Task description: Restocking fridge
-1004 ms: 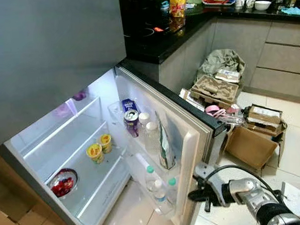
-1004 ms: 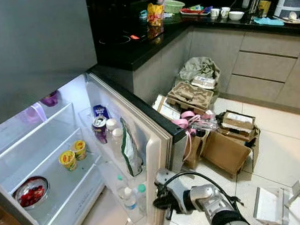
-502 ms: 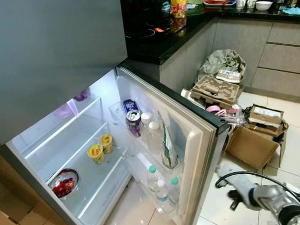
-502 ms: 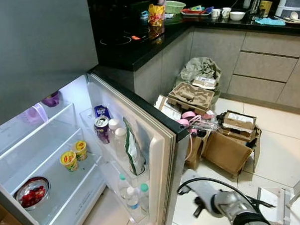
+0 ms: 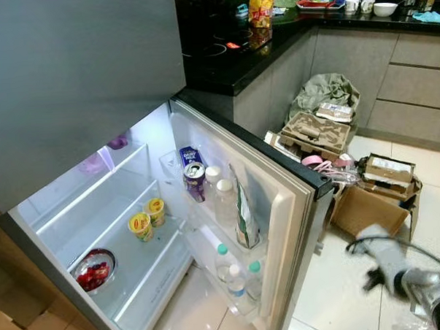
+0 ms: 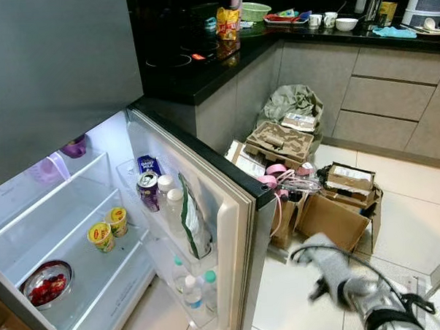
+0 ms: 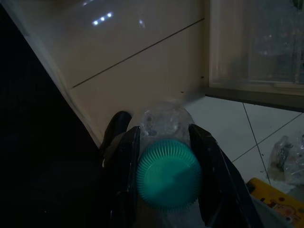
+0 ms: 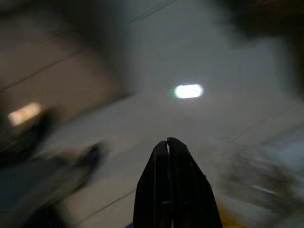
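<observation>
Left gripper (image 7: 164, 183) is pinching green-capped bottle (image 7: 167, 173); right gripper (image 8: 169, 178), pressed together, is blurring near fridge door (image 5: 280, 206). Risk: knocking the door.

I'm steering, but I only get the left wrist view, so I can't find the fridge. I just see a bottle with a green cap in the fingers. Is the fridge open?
Observer: Yes, the door is wide open, ahead on the left.
Operator: Are there more like my bottle?
Observer: Yes. Water bottles like your bottle stand low in the door, two of them with green caps.
Operator: What's my other arm doing?
Observer: The right gripper is shut on nothing. Its arm is low over the floor, right of the door.
</observation>
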